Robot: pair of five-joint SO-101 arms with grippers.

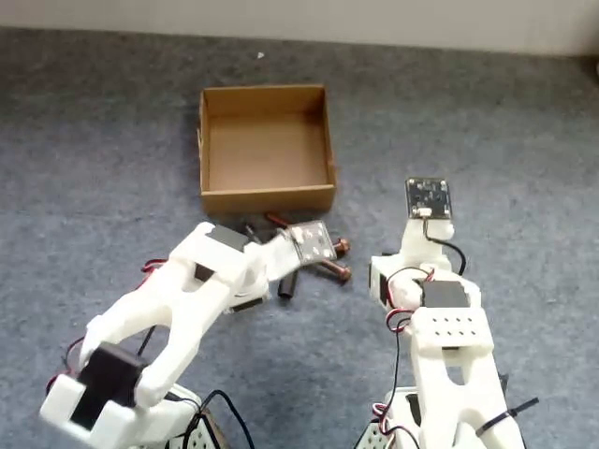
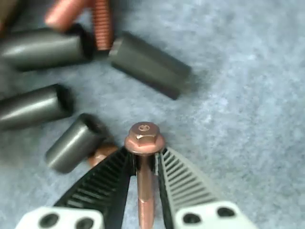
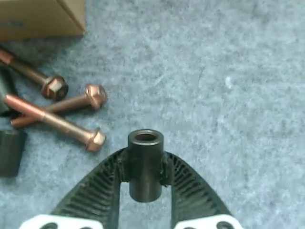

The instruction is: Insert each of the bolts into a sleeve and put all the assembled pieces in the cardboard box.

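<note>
My left gripper (image 2: 144, 161) is shut on a copper bolt (image 2: 144, 139), whose hex head pokes out past the fingertips, just above the carpet. Several dark sleeves lie close by, the nearest (image 2: 74, 143) beside the bolt head and another (image 2: 148, 64) farther off. My right gripper (image 3: 145, 168) is shut on a dark sleeve (image 3: 145, 143), held with its bore facing the camera. Three loose bolts (image 3: 93, 138) lie on the carpet beside it. In the high view the open cardboard box (image 1: 267, 196) stands behind the pile of bolts and sleeves (image 1: 318, 267), with nothing visible inside.
Grey carpet covers the whole table. The left arm (image 1: 187, 299) stretches from the front left to the pile. The right arm (image 1: 440, 318) stands right of the pile. A box corner (image 3: 43, 16) lies near the right gripper.
</note>
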